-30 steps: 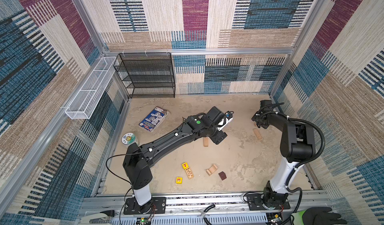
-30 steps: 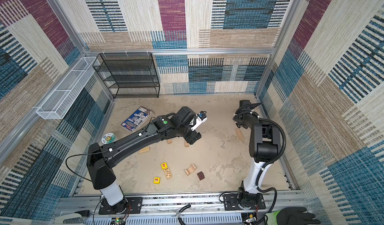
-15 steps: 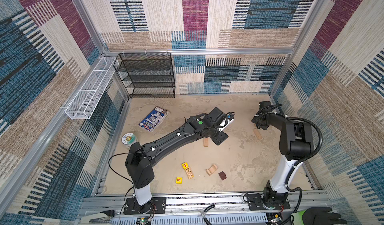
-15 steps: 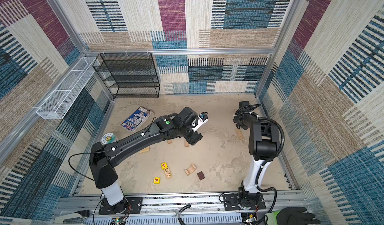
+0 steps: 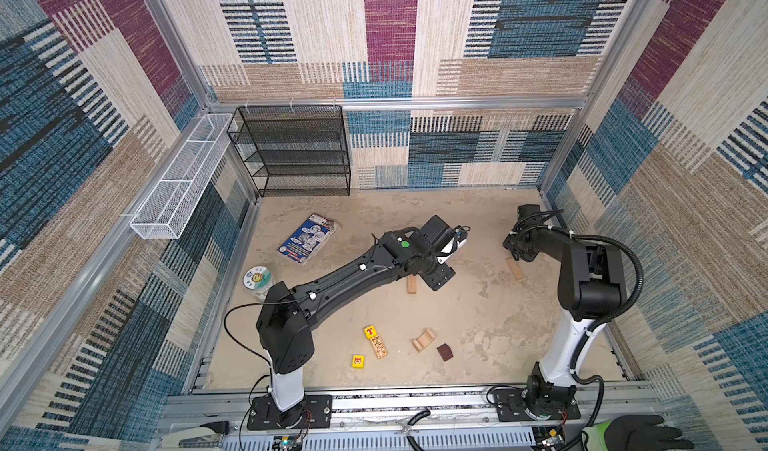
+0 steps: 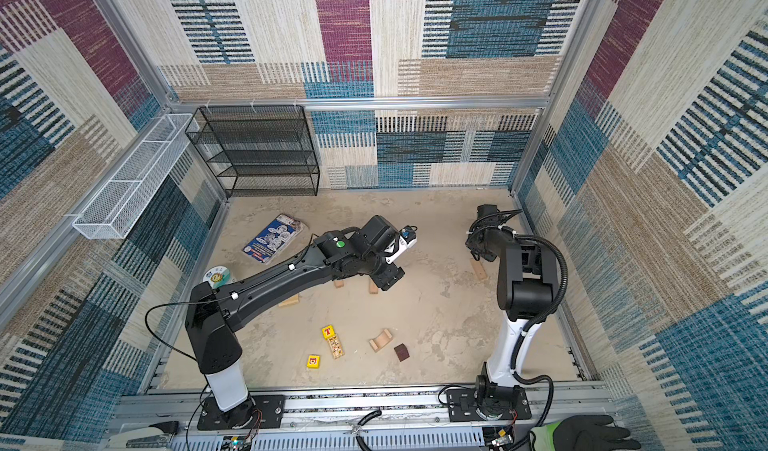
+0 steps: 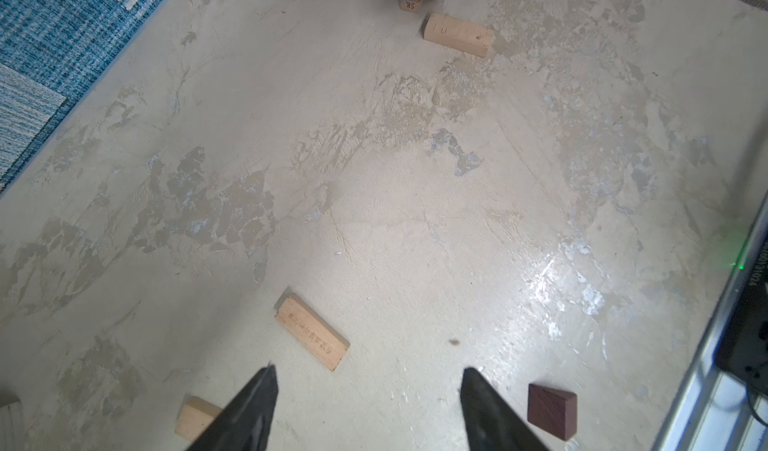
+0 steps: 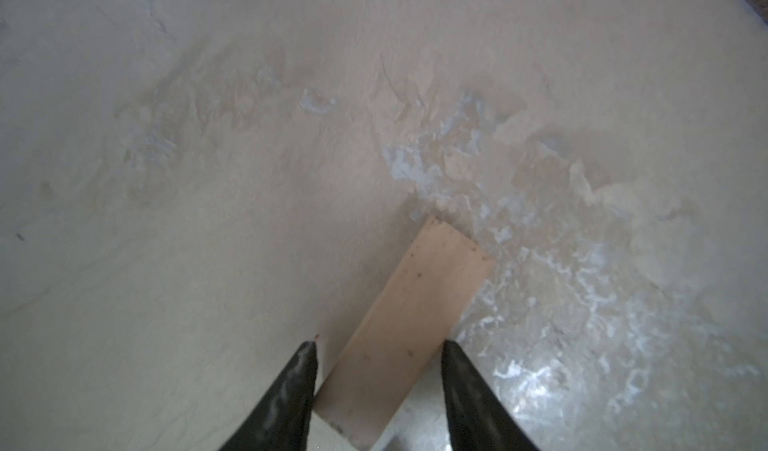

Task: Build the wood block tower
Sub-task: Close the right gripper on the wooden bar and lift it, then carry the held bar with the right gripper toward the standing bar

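Observation:
Wood blocks lie scattered on the beige floor. A pale bar (image 5: 515,269) lies at the right, and my right gripper (image 5: 513,257) reaches down over it. In the right wrist view its jaws (image 8: 379,343) straddle that bar (image 8: 415,316) closely, still open. My left gripper (image 5: 436,276) hovers open mid-floor beside another pale bar (image 5: 412,283), which lies just ahead of the open jaws (image 7: 368,370) in the left wrist view, bar (image 7: 311,332). Near the front lie a yellow T cube (image 5: 369,331), a printed bar (image 5: 379,346), a yellow picture cube (image 5: 358,361), an arch (image 5: 424,340) and a dark brown cube (image 5: 444,352).
A blue printed packet (image 5: 307,239) and a round white disc (image 5: 257,278) lie at the left. A black mesh shelf (image 5: 297,149) stands at the back wall, a white wire basket (image 5: 183,178) hangs on the left wall. Two more pale blocks (image 6: 339,283) (image 6: 289,301) peek from under the left arm.
The right gripper has come down over the pale bar and its jaws have narrowed around it. The left arm has barely moved.

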